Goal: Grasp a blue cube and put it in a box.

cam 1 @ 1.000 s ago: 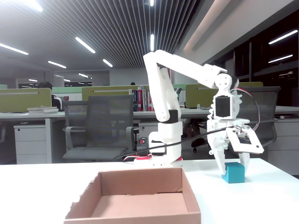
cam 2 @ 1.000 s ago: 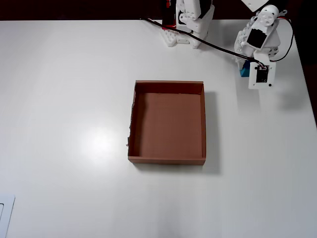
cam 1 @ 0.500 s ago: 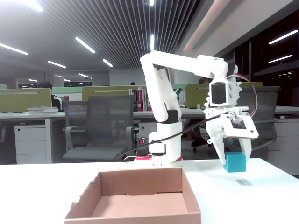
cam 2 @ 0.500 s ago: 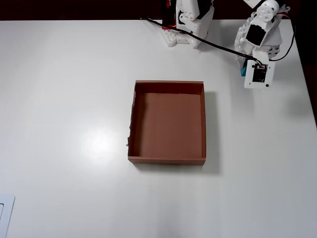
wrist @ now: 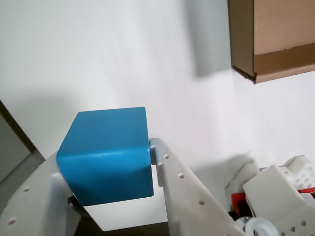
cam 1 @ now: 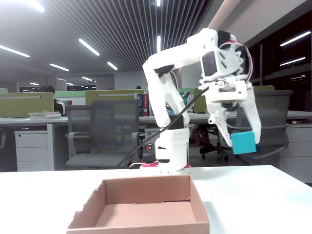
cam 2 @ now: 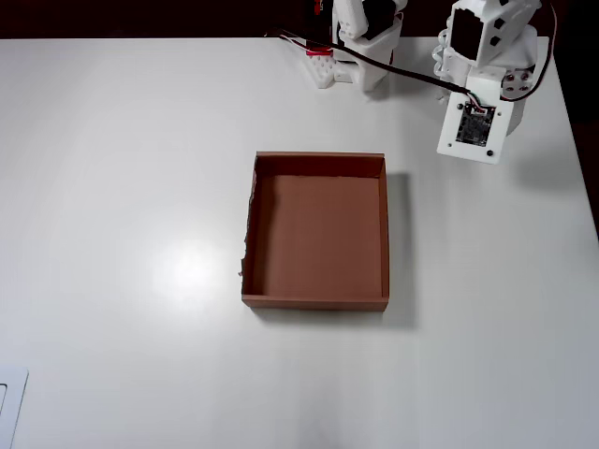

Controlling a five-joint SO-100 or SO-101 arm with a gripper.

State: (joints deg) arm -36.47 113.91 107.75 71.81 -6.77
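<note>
white table | mesh office chair | desks, books behind

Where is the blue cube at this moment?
In the fixed view the blue cube hangs above the table, held in the gripper, right of the box; the box is empty.

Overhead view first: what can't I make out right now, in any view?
- Small teal-blue cube: hidden in the overhead view under the white arm's wrist and camera board.
- Shallow brown cardboard box: in the wrist view only a corner shows, cut off by the top and right edges.
- Gripper: lower jaws cut off at the wrist view's bottom edge.
</note>
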